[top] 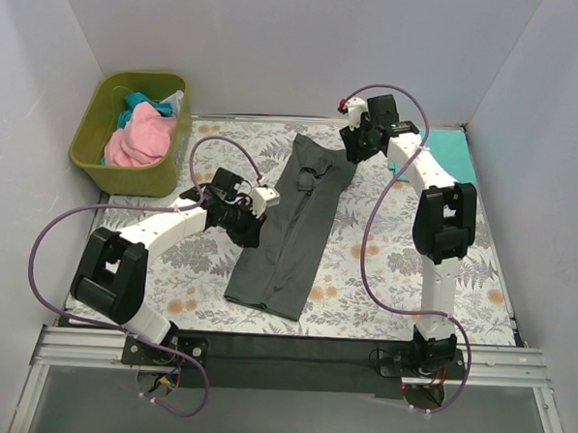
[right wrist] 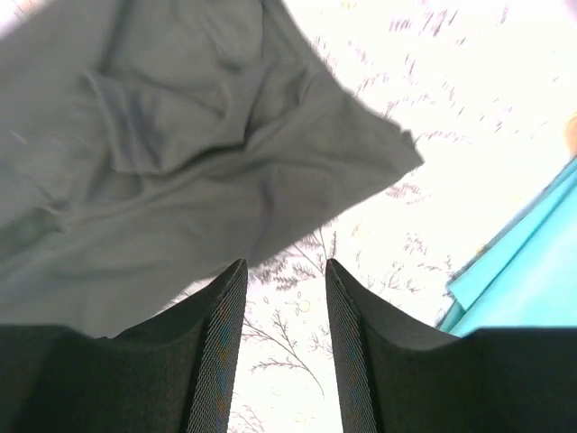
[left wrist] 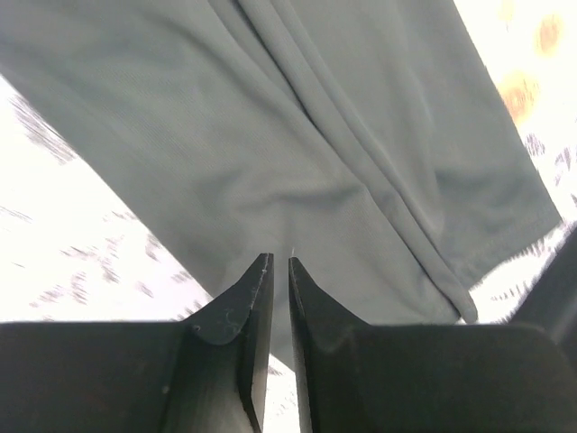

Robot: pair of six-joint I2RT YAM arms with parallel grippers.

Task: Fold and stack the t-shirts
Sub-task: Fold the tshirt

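The dark charcoal t-shirt lies folded into a long strip down the middle of the table. It fills the left wrist view and shows in the right wrist view. My left gripper is at the strip's left edge, about halfway along. Its jaws are slightly open, with nothing between them, just above the cloth. My right gripper is by the strip's far right corner. It is open and empty over the tablecloth. A folded teal t-shirt lies at the back right, also in the right wrist view.
An olive-green bin at the back left holds a pink shirt and a teal one. The floral tablecloth covers the table. White walls close in the left, back and right sides.
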